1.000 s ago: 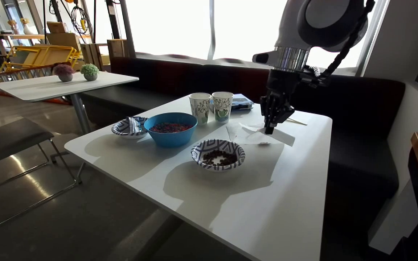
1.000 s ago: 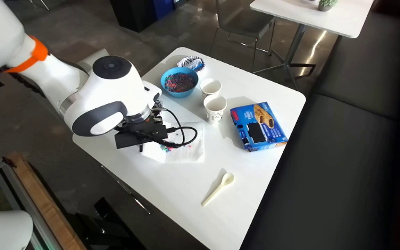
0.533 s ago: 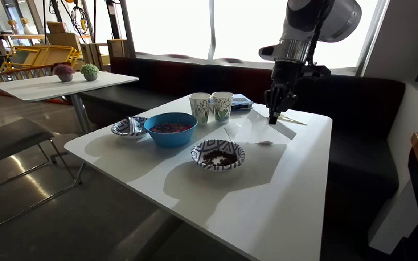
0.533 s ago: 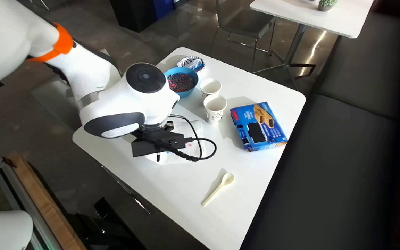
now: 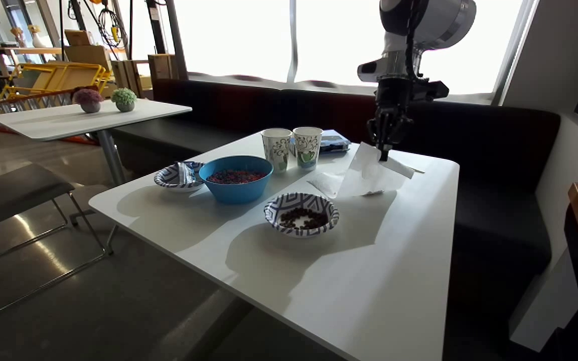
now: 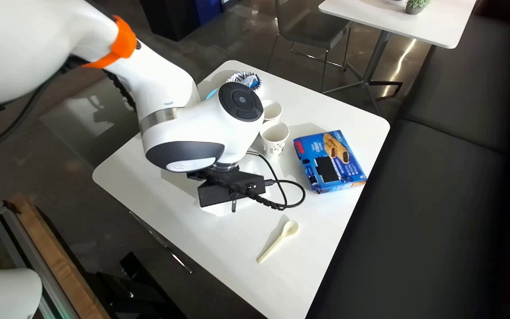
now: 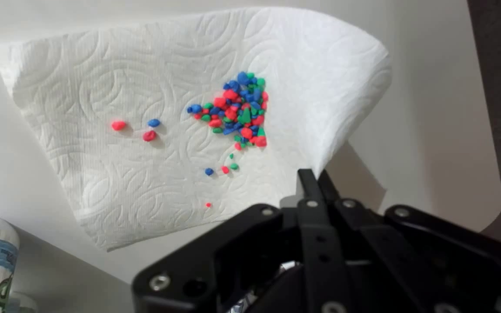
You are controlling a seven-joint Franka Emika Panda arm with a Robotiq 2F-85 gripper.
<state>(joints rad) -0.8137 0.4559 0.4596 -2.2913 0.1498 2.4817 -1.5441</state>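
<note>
A white paper towel [image 7: 168, 78] with embossed swirls fills much of the wrist view. Its right side curls up to my gripper [image 7: 318, 174], whose fingertips are pinched together on one corner. Red, blue and green pebbles [image 7: 244, 115] lie heaped near the fold, with several loose ones scattered leftward. An exterior view shows the paper towel [image 5: 367, 175] partly raised off the table, hanging from the gripper [image 5: 384, 154], while its left part rests on the tabletop. From the opposite angle the arm covers most of the towel [image 6: 215, 209], and the pebbles are hidden.
On the white table stand a blue bowl [image 5: 241, 193] of coloured pebbles and a patterned bowl [image 5: 274, 213] with brown pieces. Another patterned bowl [image 5: 166, 178] holds a wrapper. Two paper cups [image 5: 277, 150], a blue box [image 6: 332, 164] and a pale spoon [image 6: 277, 243] are nearby.
The arm has swung rightward in the exterior view from above, and the gripper has risen. The towel's corner has lifted with it, so more of the sheet now stands off the table.
</note>
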